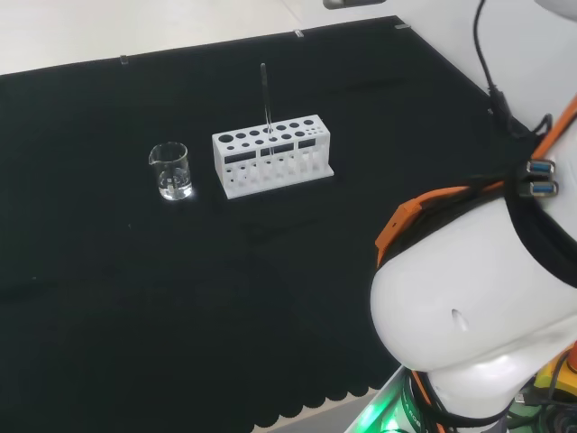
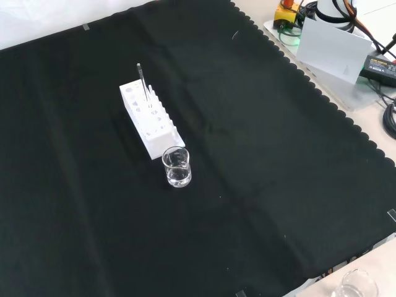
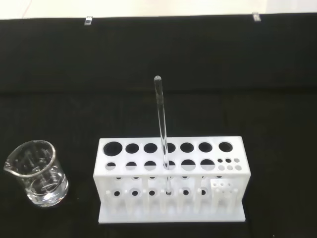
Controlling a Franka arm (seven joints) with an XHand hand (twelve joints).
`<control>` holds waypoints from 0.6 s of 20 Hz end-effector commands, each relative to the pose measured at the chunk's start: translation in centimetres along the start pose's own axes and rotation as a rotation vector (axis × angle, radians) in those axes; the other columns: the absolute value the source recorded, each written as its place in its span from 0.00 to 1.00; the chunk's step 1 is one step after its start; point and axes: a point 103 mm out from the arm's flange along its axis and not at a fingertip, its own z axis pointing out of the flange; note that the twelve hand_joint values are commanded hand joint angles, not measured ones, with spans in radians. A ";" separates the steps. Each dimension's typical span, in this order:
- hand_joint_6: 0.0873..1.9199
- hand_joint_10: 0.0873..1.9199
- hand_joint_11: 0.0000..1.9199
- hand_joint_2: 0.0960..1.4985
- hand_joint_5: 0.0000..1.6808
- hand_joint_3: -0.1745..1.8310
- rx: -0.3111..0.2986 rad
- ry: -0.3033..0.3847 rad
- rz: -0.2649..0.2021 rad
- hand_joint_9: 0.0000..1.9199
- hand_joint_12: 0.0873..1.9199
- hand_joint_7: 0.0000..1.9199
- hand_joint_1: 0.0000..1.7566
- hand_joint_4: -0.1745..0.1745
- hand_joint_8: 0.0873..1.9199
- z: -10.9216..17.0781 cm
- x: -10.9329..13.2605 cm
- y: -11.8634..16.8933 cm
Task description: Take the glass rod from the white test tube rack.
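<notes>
On the surface [image 1: 135, 298], covered with black cloth, we see a white plastic test tube rack [image 1: 272, 155] with rows of round holes in its top plate. We note a thin clear glass rod [image 1: 266, 99] standing in one of the rack's holes, near the middle of the rack's length, close to upright with a slight lean; its top end rises well above the rack.

From the front view we see the white rack [image 2: 148, 120] lying at an angle on the cloth [image 2: 260, 185], with the rod [image 2: 143, 80] sticking up from it toward its farther end. A small clear glass beaker [image 2: 176, 166] with a pouring lip stands just beside the rack's nearer end, apart from it by a narrow gap. In the head view that beaker [image 1: 170, 170] sits to the left of the rack.

From the wrist view we look at the rack [image 3: 171, 178] side-on, the rod [image 3: 162, 134] passing down through the top plate into the lower tier, and the beaker [image 3: 37, 172] next to the rack. We see what looks like a little clear liquid at the beaker's bottom.

At the head view's right we see the arm's big white link [image 1: 478, 298] with orange trim and black cables. We cannot tell the state of the robot hand.
</notes>
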 end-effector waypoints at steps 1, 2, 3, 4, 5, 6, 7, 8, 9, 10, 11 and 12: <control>0.00 0.41 0.00 0.66 0.04 0.27 -0.003 -0.006 -0.026 0.02 0.55 0.01 0.25 0.23 0.33 1.9 0.3 5.3; 0.00 0.41 0.00 0.66 0.04 0.27 -0.004 -0.003 -0.030 0.02 0.55 0.01 0.25 0.23 0.34 2.3 0.3 5.8; 0.00 0.41 0.00 0.67 0.04 0.27 -0.005 -0.003 -0.036 0.03 0.55 0.01 0.25 0.23 0.34 2.6 0.2 6.2; 0.00 0.41 0.00 0.67 0.04 0.27 -0.003 -0.003 -0.039 0.03 0.55 0.01 0.25 0.23 0.34 3.0 0.1 6.6; 0.00 0.41 0.00 0.67 0.05 0.27 0.001 -0.004 -0.040 0.03 0.56 0.01 0.25 0.23 0.34 3.4 0.0 7.0; 0.00 0.42 0.00 0.67 0.05 0.28 0.007 -0.003 -0.040 0.03 0.56 0.02 0.25 0.23 0.34 3.7 -0.2 7.4; 0.00 0.42 0.00 0.67 0.05 0.28 0.013 -0.001 -0.040 0.03 0.56 0.02 0.25 0.23 0.34 4.2 -0.4 7.8; 0.00 0.42 0.00 0.67 0.05 0.28 0.020 -0.002 -0.039 0.03 0.56 0.02 0.25 0.23 0.35 4.6 -0.5 8.2; 0.00 0.42 0.00 0.67 0.05 0.28 0.024 -0.002 -0.038 0.03 0.56 0.02 0.25 0.23 0.35 5.0 -0.7 8.5; 0.00 0.42 0.00 0.67 0.06 0.28 0.030 -0.001 -0.038 0.03 0.56 0.02 0.25 0.23 0.35 5.4 -0.8 8.9; 0.00 0.42 0.00 0.67 0.06 0.28 0.034 -0.003 -0.037 0.03 0.56 0.02 0.25 0.23 0.35 5.9 -0.8 9.2; 0.00 0.42 0.00 0.67 0.06 0.28 0.038 -0.005 -0.037 0.03 0.56 0.03 0.25 0.23 0.35 6.3 -0.9 9.5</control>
